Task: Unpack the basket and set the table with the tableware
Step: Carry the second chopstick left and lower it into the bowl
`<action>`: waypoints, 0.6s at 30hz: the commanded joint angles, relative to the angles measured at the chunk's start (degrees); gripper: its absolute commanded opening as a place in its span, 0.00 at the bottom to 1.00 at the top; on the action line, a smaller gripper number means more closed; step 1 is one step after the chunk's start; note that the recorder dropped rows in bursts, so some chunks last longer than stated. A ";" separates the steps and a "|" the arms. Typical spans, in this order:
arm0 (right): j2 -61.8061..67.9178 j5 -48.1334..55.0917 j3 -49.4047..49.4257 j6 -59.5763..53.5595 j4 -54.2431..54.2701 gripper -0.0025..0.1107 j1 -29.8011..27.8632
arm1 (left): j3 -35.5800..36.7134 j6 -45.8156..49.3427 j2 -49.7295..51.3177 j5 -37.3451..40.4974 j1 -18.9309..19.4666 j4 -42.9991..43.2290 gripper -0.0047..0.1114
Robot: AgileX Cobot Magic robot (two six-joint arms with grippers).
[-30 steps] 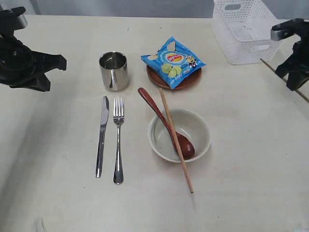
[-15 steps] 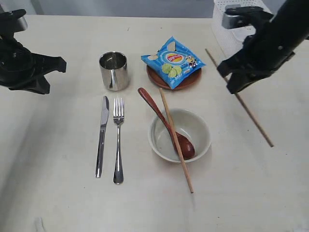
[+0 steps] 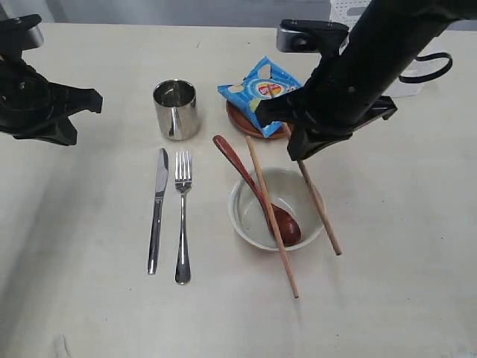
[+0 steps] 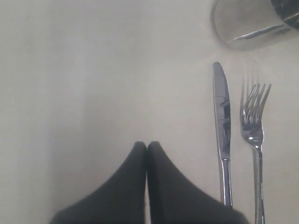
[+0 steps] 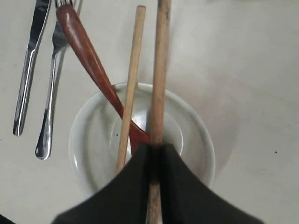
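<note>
My right gripper [image 3: 299, 146] [image 5: 155, 147] is shut on a brown chopstick [image 3: 322, 212] [image 5: 160, 70], held over the right side of the cream bowl [image 3: 241, 224] [image 5: 198, 128]. The second chopstick [image 3: 274, 224] [image 5: 131, 84] and the red-brown spoon [image 3: 237, 165] [image 5: 88, 56] lie across the bowl. On the table [image 3: 89, 298], left of the bowl, lie the knife [image 3: 157, 209] [image 4: 221, 112] and fork [image 3: 182, 216] [image 4: 254, 121], with the steel cup [image 3: 176, 110] [image 4: 252, 23] behind them. My left gripper [image 3: 83, 113] [image 4: 146, 144] hovers shut and empty at the far left. The basket [image 3: 344, 9] is mostly hidden behind my right arm.
A blue chip bag [image 3: 257, 86] rests on the small brown plate [image 3: 240, 123] behind the bowl, just beside my right arm. Bare tabletop spreads along the front edge and on the right side.
My right arm has swung left from beside the basket, carrying the chopstick, and now hangs over the bowl. The left arm has stayed put.
</note>
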 commanded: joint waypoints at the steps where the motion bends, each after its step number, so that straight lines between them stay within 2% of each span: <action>1: -0.42 -3.57 3.81 1.77 0.46 0.02 0.14 | 0.43 0.18 -0.06 0.17 -0.40 -0.83 0.04; 9: -0.42 -4.48 6.55 1.40 6.78 0.02 0.14 | 0.43 0.18 -0.06 0.17 -0.40 -0.99 0.04; 18: -0.42 -5.38 6.55 0.13 6.91 0.02 0.14 | 0.43 0.18 -0.06 0.17 -0.40 -0.99 0.04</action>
